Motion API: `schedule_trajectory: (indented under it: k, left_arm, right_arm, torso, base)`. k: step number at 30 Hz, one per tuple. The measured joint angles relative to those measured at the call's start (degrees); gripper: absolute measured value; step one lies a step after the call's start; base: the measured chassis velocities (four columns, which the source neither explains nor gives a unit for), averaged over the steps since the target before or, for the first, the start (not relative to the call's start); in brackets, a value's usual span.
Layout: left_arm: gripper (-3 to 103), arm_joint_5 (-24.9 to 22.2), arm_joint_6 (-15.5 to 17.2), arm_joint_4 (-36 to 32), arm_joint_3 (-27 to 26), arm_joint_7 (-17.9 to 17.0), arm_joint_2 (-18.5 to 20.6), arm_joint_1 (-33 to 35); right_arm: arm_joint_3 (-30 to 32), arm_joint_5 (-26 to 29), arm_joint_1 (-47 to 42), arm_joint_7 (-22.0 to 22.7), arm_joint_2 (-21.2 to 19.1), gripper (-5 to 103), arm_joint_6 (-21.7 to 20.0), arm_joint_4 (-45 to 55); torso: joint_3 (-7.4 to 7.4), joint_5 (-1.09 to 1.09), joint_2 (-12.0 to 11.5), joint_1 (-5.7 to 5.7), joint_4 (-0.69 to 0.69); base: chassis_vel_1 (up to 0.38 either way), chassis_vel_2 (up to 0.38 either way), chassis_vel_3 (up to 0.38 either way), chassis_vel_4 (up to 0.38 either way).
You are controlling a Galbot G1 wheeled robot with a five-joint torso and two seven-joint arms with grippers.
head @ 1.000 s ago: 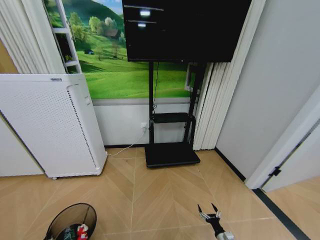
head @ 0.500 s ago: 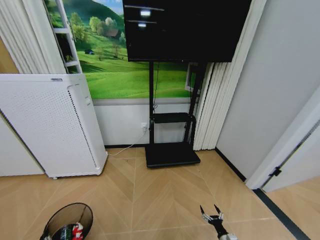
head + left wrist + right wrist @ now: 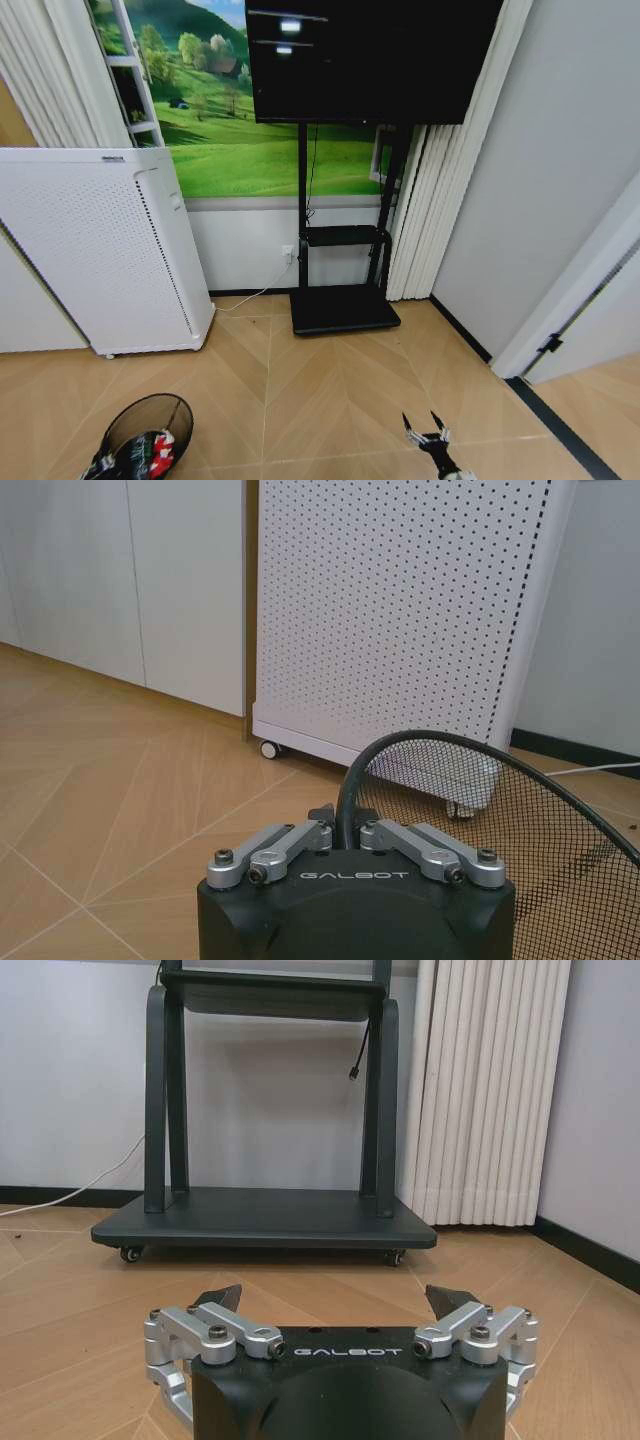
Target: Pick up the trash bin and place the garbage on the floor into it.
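trash bin [image 3: 142,437] tilted, mouth seemingly upward-right

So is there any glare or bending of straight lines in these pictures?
Head view: the dark screen reflects two ceiling lights, and the door frame bows toward the edge. Left wrist view: the bin rim is sharp. Right wrist view: even light, soft shadow under the stand.
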Motion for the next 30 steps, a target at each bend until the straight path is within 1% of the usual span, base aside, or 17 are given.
schedule_trajectory:
  k: [3, 6, 7, 9, 12, 14, 16, 17, 19, 20, 21, 22, 24, 25, 28, 29, 30]
  left_arm:
    - [7, 0.0, 0.1, 0.7, 0.3, 0.0, 0.3, -0.6]
    - [24, 0.4, 0.3, 1.7, 0.8, 0.0, 0.3, -1.6]
    - [24, 0.4, 0.3, 1.7, 0.8, 0.0, 0.3, -1.6]
    - [29, 0.5, 0.5, 1.8, 1.0, -0.1, 0.2, -1.8]
    - [45, 0.9, 0.6, 1.9, 1.3, -0.2, -0.3, -2.2]
    - [45, 1.0, 0.6, 1.9, 1.3, -0.2, -0.4, -2.2]
    - [55, 1.1, 0.7, 1.6, 1.3, -0.2, -0.6, -1.9]
    - [55, 1.1, 0.7, 1.6, 1.3, -0.2, -0.6, -1.9]
    - [66, 1.2, 0.7, 1.1, 1.3, 0.0, -0.6, -1.4]
    - [66, 1.2, 0.7, 1.1, 1.3, 0.0, -0.6, -1.4]
    - [72, 1.6, 0.7, 0.9, 1.3, 0.4, -0.6, -1.1]
    - [72, 2.5, 0.7, 0.7, 1.2, 1.2, -0.6, -0.7]
    - [82, 3.3, 0.7, 0.3, 1.2, 1.8, -0.8, -0.2]
    - [82, 3.3, 0.7, 0.3, 1.2, 1.8, -0.8, -0.2]
    - [97, 5.1, 0.7, 0.1, 1.2, 2.3, -1.8, 0.6]
    - [97, 5.1, 0.7, 0.1, 1.2, 2.3, -1.8, 0.6]
    - [99, 6.9, 0.6, 0.5, 1.2, 2.7, -2.3, 0.8]
  right_arm:
    - [0.0, 0.0, 0.0, 0.0, 0.0, 100, 0.0, 0.2]
    - [0.0, 0.0, 0.0, 0.0, 0.0, 100, 0.0, 0.2]
    - [0.0, 0.0, 0.0, 0.0, 0.0, 100, 0.0, 0.2]
    - [0.0, 0.0, 0.1, 0.0, 0.0, 100, 0.0, 0.0]
    - [0.0, 0.0, 0.2, 0.0, -0.1, 100, 0.0, -0.4]
    - [0.0, 0.0, 0.2, 0.0, -0.1, 100, 0.0, -0.4]
    - [0.0, 0.0, 0.4, 0.0, -0.1, 100, 0.0, -0.5]
    - [0.0, 0.0, 0.4, 0.0, -0.1, 100, 0.0, -0.5]
    - [-0.1, 0.1, 0.6, 0.0, 0.0, 100, -0.1, -0.7]
    - [-0.1, 0.1, 0.6, 0.0, 0.0, 100, -0.1, -0.7]
    - [-0.2, 0.1, 0.7, 0.0, 0.0, 100, -0.1, -0.8]
    - [-0.3, 0.1, 0.9, 0.0, 0.0, 100, -0.1, -1.1]
    - [-0.4, 0.1, 1.2, 0.0, 0.1, 100, -0.1, -1.6]
    - [-0.4, 0.1, 1.2, 0.0, 0.1, 100, -0.1, -1.6]
    - [-0.7, 0.2, 1.6, 0.0, 0.1, 100, -0.3, -1.7]
    - [-0.7, 0.2, 1.6, 0.0, 0.1, 100, -0.3, -1.7]
    - [-0.8, 0.2, 1.9, 0.0, 0.1, 100, -0.5, -1.8]
  torso:
    - [0.00, 0.00, 0.0, 0.00, 0.00]
    - [0.00, 0.01, 0.0, 0.00, 0.00]
    - [0.00, 0.01, 0.0, 0.00, 0.00]
    - [0.00, 0.02, 0.0, 0.00, 0.00]
    - [0.00, 0.00, 0.0, 0.00, 0.00]
    - [0.00, 0.00, 0.0, 0.00, 0.00]
    - [0.00, 0.00, 0.0, 0.00, 0.00]
    - [0.00, 0.00, 0.0, 0.00, 0.00]
    - [0.00, 0.00, 0.0, 0.00, 0.00]
    - [0.00, 0.00, 0.0, 0.00, 0.00]
    - [0.00, 0.01, 0.0, 0.00, 0.00]
    - [0.00, 0.00, 0.0, 0.00, 0.00]
    - [0.00, 0.01, 0.0, 0.00, 0.00]
    - [0.00, 0.01, 0.0, 0.00, 0.00]
    - [0.00, 0.01, 0.0, 0.00, 0.00]
    - [0.00, 0.01, 0.0, 0.00, 0.00]
    - [0.00, 0.02, 0.0, 0.00, -0.01]
  base:
    - [0.000, 0.000, 0.000, 0.000]
    - [0.000, 0.000, 0.000, 0.000]
    - [0.000, 0.000, 0.000, 0.000]
    - [0.000, 0.000, 0.000, 0.000]
    - [0.000, 0.000, 0.000, 0.000]
    - [0.000, 0.000, 0.000, 0.000]
    - [0.000, 0.000, 0.000, 0.000]
    - [0.000, 0.000, 0.000, 0.000]
    - [0.000, 0.000, 0.000, 0.000]
    - [0.000, 0.000, 0.000, 0.000]
    - [0.000, 0.000, 0.000, 0.000]
    - [0.000, 0.000, 0.000, 0.000]
    - [0.000, 0.000, 0.000, 0.000]
    - [0.000, 0.000, 0.000, 0.000]
    - [0.000, 0.000, 0.000, 0.000]
    - [0.000, 0.000, 0.000, 0.000]
    - [0.000, 0.000, 0.000, 0.000]
